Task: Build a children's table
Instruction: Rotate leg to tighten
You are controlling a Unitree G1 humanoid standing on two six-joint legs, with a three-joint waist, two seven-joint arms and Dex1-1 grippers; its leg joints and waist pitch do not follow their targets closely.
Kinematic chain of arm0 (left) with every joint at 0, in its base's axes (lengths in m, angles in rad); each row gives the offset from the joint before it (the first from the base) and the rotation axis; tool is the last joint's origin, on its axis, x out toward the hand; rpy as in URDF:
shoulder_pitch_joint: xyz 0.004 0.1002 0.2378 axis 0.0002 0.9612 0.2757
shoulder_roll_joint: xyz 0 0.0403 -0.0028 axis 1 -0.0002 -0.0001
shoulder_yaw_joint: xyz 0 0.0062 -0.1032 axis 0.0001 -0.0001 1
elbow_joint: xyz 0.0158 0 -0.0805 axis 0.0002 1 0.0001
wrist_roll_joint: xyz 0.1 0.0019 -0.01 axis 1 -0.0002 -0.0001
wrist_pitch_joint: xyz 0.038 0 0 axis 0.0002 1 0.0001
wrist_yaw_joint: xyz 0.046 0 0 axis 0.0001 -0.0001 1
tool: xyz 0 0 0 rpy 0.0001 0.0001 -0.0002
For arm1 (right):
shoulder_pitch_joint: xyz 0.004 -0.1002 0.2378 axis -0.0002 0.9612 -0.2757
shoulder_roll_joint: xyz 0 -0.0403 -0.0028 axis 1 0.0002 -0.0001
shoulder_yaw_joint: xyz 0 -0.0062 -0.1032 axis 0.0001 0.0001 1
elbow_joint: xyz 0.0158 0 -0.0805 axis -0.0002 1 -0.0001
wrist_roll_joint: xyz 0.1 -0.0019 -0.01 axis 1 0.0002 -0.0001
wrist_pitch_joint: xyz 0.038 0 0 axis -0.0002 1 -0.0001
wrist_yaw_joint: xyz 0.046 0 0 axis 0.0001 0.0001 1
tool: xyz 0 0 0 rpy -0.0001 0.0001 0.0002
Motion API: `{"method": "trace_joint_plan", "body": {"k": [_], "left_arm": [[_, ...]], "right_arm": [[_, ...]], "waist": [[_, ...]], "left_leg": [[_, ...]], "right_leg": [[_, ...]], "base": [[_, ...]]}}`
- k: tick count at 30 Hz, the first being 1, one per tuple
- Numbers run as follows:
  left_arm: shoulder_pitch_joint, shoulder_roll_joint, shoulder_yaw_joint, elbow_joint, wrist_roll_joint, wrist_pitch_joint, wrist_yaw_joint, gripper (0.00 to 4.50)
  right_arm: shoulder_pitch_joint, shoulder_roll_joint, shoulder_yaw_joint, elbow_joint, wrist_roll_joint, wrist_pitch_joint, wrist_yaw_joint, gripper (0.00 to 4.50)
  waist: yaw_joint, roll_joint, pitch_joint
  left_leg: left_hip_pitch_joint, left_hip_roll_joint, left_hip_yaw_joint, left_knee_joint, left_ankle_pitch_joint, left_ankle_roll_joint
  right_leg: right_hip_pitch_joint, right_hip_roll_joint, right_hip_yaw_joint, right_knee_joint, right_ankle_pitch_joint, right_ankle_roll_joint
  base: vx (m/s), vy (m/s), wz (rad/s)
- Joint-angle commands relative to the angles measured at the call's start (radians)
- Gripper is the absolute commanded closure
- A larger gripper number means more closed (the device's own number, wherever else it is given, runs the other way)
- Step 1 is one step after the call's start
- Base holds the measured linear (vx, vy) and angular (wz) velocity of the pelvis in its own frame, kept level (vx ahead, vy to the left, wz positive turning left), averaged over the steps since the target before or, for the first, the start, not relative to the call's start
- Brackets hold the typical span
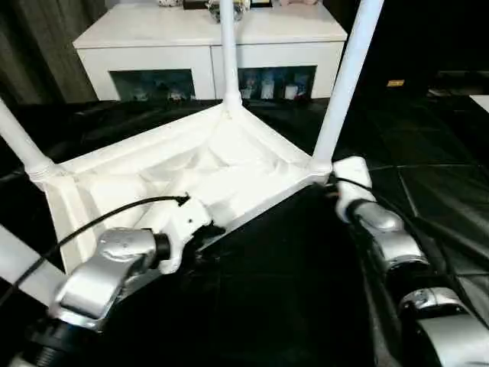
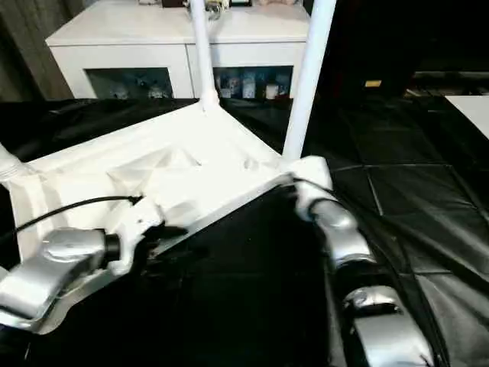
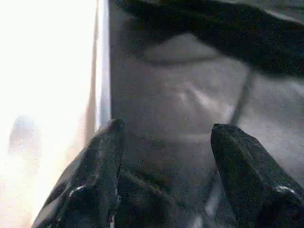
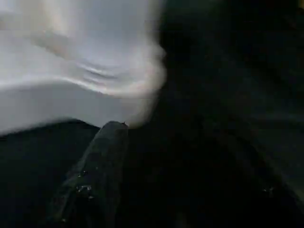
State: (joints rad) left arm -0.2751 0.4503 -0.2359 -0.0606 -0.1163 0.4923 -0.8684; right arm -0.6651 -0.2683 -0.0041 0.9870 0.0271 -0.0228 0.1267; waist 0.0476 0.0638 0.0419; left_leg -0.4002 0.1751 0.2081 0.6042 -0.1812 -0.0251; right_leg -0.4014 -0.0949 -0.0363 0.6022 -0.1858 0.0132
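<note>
White plastic children's table (image 1: 191, 164) lies upside down, legs up; left fingers (image 3: 102, 156) spread apart, right fingers' state unclear.

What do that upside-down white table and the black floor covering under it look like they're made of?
The children's table looks like moulded plastic: all white, smooth, with ribs on its underside and tapered round legs. The black floor covering seems to be glossy sheeting, perhaps vinyl: it shows sheen and creases.
</note>
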Motion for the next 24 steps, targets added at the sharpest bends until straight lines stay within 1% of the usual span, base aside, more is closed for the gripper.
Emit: {"method": "trace_joint_plan", "body": {"k": [1, 2, 3, 4, 5, 6, 7, 8, 9, 10, 11, 12, 13, 14, 15, 16, 17, 18, 19, 20, 21, 22, 23, 24], "left_arm": [[-0.008, -0.004, 0.003, 0.002, 0.009, -0.023, 0.023, 1.10], [0.001, -0.014, 0.009, -0.007, 0.002, -0.027, 0.033, 0.98], [0.003, -0.017, 0.011, -0.010, -0.001, -0.028, 0.034, 0.98], [0.010, -0.024, 0.018, -0.021, -0.013, -0.027, 0.036, 0.89], [0.022, -0.029, 0.030, -0.045, -0.036, -0.011, 0.032, 0.77], [0.036, -0.029, 0.039, -0.067, -0.053, 0.003, 0.027, 0.65], [0.055, -0.027, 0.050, -0.095, -0.070, 0.025, 0.022, 0.58], [0.065, -0.022, 0.051, -0.102, -0.072, 0.031, 0.022, 0.58], [0.074, -0.015, 0.049, -0.108, -0.072, 0.033, 0.021, 0.54], [0.074, -0.015, 0.049, -0.108, -0.072, 0.033, 0.021, 0.46], [0.093, -0.004, 0.046, -0.119, -0.073, 0.068, 0.027, 0.31], [0.095, -0.001, 0.045, -0.121, -0.073, 0.074, 0.028, 0.31], [0.098, 0.001, 0.043, -0.122, -0.071, 0.079, 0.029, 0.23], [0.099, 0.006, 0.038, -0.118, -0.062, 0.080, 0.033, 0.17], [0.092, 0.014, 0.023, -0.103, -0.048, 0.081, 0.035, 0.12], [0.087, 0.016, 0.015, -0.092, -0.040, 0.080, 0.038, 0.05], [0.083, 0.017, 0.010, -0.085, -0.036, 0.079, 0.040, 0.05], [0.069, 0.016, -0.001, -0.060, -0.021, 0.078, 0.047, 0.05], [0.069, 0.016, -0.001, -0.060, -0.021, 0.078, 0.047, 0.05], [0.045, 0.013, -0.016, -0.019, 0.002, 0.079, 0.061, 0.05], [0.026, 0.007, -0.020, 0.012, 0.015, 0.082, 0.074, 0.05], [0.012, 0.003, -0.024, 0.034, 0.024, 0.084, 0.084, 0.05], [-0.003, 0.000, -0.028, 0.058, 0.034, 0.080, 0.092, 0.05], [-0.016, -0.002, -0.033, 0.080, 0.043, 0.073, 0.098, 0.05]], "right_arm": [[-0.022, -0.007, -0.016, 0.023, 0.000, -0.029, -0.037, 1.82], [-0.026, -0.007, -0.026, 0.034, 0.002, -0.054, -0.032, 1.82], [-0.027, -0.006, -0.029, 0.034, 0.005, -0.059, -0.026, 1.82], [-0.030, -0.003, -0.037, 0.037, 0.011, -0.075, -0.011, 1.82], [-0.028, 0.002, -0.050, 0.025, 0.030, -0.094, 0.032, 1.82], [-0.023, 0.006, -0.057, 0.006, 0.048, -0.112, 0.078, 1.82], [-0.011, 0.010, -0.062, -0.026, 0.068, -0.132, 0.135, 1.82], [-0.003, 0.012, -0.062, -0.045, 0.082, -0.139, 0.169, 1.82], [0.004, 0.013, -0.063, -0.061, 0.098, -0.145, 0.203, 1.82], [0.004, 0.013, -0.063, -0.061, 0.098, -0.145, 0.203, 1.82], [0.039, 0.006, -0.054, -0.134, 0.141, -0.126, 0.304, 1.82], [0.046, 0.005, -0.052, -0.147, 0.148, -0.121, 0.320, 1.82], [0.056, 0.002, -0.048, -0.166, 0.156, -0.115, 0.343, 1.82], [0.076, -0.004, -0.037, -0.201, 0.166, -0.107, 0.387, 1.82], [0.113, -0.016, -0.017, -0.260, 0.176, -0.095, 0.453, 1.82], [0.131, -0.020, -0.010, -0.288, 0.184, -0.088, 0.489, 1.82], [0.141, -0.021, -0.007, -0.304, 0.190, -0.082, 0.508, 1.82], [0.157, -0.022, -0.001, -0.328, 0.196, -0.075, 0.530, 1.82], [0.157, -0.022, -0.001, -0.328, 0.196, -0.075, 0.530, 1.82], [0.177, -0.023, 0.007, -0.362, 0.201, -0.065, 0.551, 1.82], [0.186, -0.022, 0.010, -0.377, 0.201, -0.061, 0.555, 1.82], [0.192, -0.020, 0.009, -0.391, 0.203, -0.055, 0.557, 1.82], [0.196, -0.019, 0.008, -0.401, 0.205, -0.049, 0.555, 1.82], [0.200, -0.017, 0.007, -0.411, 0.206, -0.043, 0.552, 1.82]], "waist": [[-0.004, -0.017, -0.069], [-0.005, -0.018, -0.070], [-0.008, -0.021, -0.070], [-0.010, -0.020, -0.072], [-0.012, -0.021, -0.070], [-0.016, -0.028, -0.072], [-0.017, -0.030, -0.070], [-0.016, -0.027, -0.070], [-0.015, -0.026, -0.067], [-0.015, -0.026, -0.066], [-0.012, -0.029, -0.063], [-0.009, -0.027, -0.063], [-0.009, -0.025, -0.062], [-0.006, -0.025, -0.061], [-0.004, -0.025, -0.059], [-0.002, -0.025, -0.058], [0.001, -0.024, -0.055], [0.001, -0.023, -0.058], [0.001, -0.025, -0.056], [0.000, -0.024, -0.056], [0.000, -0.018, -0.056], [-0.001, -0.022, -0.055], [0.000, -0.018, -0.055], [-0.002, -0.021, -0.053]], "left_leg": [[0.028, 0.038, -0.021, -0.067, -0.149, 0.027], [0.027, 0.038, -0.021, -0.066, -0.144, 0.034], [0.023, 0.038, -0.021, -0.064, -0.134, 0.047], [0.024, 0.040, -0.021, -0.062, -0.129, 0.058], [0.022, 0.039, -0.021, -0.063, -0.128, 0.063], [0.019, 0.041, -0.021, -0.061, -0.134, 0.075], [0.017, 0.043, -0.023, -0.062, -0.131, 0.088], [0.019, 0.044, -0.022, -0.062, -0.135, 0.093], [0.026, 0.046, -0.021, -0.062, -0.151, 0.097], [0.026, 0.046, -0.021, -0.062, -0.159, 0.098], [0.029, 0.047, -0.020, -0.065, -0.181, 0.093], [0.030, 0.050, -0.023, -0.066, -0.182, 0.088], [0.031, 0.050, -0.022, -0.068, -0.189, 0.085], [0.035, 0.050, -0.022, -0.070, -0.205, 0.075], [0.036, 0.050, -0.023, -0.073, -0.218, 0.064], [0.037, 0.050, -0.023, -0.073, -0.234, 0.060], [0.039, 0.051, -0.024, -0.077, -0.265, 0.043], [0.036, 0.050, -0.027, -0.079, -0.268, 0.027], [0.040, 0.049, -0.026, -0.080, -0.290, 0.017], [0.038, 0.049, -0.028, -0.081, -0.297, 0.012], [0.039, 0.047, -0.028, -0.082, -0.309, 0.004], [0.039, 0.047, -0.028, -0.082, -0.314, 0.001], [0.041, 0.047, -0.029, -0.083, -0.326, -0.006], [0.036, 0.045, -0.030, -0.084, -0.338, -0.010]], "right_leg": [[0.040, -0.039, 0.024, -0.051, -0.076, -0.237], [0.040, -0.039, 0.024, -0.051, -0.072, -0.238], [0.044, -0.039, 0.023, -0.049, -0.065, -0.241], [0.042, -0.041, 0.023, -0.049, -0.061, -0.247], [0.043, -0.039, 0.022, -0.049, -0.063, -0.250], [0.047, -0.042, 0.022, -0.046, -0.059, -0.257], [0.046, -0.042, 0.020, -0.047, -0.068, -0.259], [0.044, -0.041, 0.021, -0.047, -0.073, -0.260], [0.037, -0.038, 0.022, -0.051, -0.093, -0.262], [0.036, -0.036, 0.021, -0.051, -0.102, -0.264], [0.035, -0.034, 0.023, -0.053, -0.129, -0.256], [0.035, -0.036, 0.023, -0.052, -0.136, -0.252], [0.032, -0.033, 0.023, -0.055, -0.143, -0.248], [0.029, -0.031, 0.023, -0.057, -0.156, -0.246], [0.028, -0.030, 0.023, -0.058, -0.166, -0.242], [0.028, -0.028, 0.024, -0.060, -0.176, -0.236], [0.024, -0.031, 0.026, -0.062, -0.205, -0.228], [0.028, -0.033, 0.026, -0.061, -0.213, -0.224], [0.023, -0.032, 0.027, -0.064, -0.230, -0.219], [0.025, -0.034, 0.027, -0.064, -0.234, -0.219], [0.024, -0.034, 0.027, -0.067, -0.245, -0.210], [0.023, -0.033, 0.028, -0.069, -0.250, -0.206], [0.022, -0.036, 0.029, -0.069, -0.261, -0.205], [0.024, -0.037, 0.028, -0.073, -0.285, -0.196]], "base": [[0.000, 0.000, 0.00], [0.000, 0.000, 0.00], [0.000, 0.000, 0.00], [0.000, 0.000, 0.00], [0.000, 0.000, 0.00], [0.000, 0.000, 0.00], [0.000, 0.000, 0.00], [0.000, 0.000, 0.00], [0.000, 0.000, 0.00], [0.000, 0.000, 0.00], [0.000, 0.000, 0.00], [0.000, 0.000, 0.00], [0.000, 0.000, 0.00], [0.000, 0.000, 0.00], [0.000, 0.000, 0.00], [0.000, 0.000, 0.00], [0.000, 0.000, 0.00], [0.000, 0.000, 0.00], [0.000, 0.000, 0.00], [0.000, 0.000, 0.00], [0.000, 0.000, 0.00], [0.000, 0.000, 0.00], [0.000, 0.000, 0.00], [0.000, 0.000, 0.00]]}}
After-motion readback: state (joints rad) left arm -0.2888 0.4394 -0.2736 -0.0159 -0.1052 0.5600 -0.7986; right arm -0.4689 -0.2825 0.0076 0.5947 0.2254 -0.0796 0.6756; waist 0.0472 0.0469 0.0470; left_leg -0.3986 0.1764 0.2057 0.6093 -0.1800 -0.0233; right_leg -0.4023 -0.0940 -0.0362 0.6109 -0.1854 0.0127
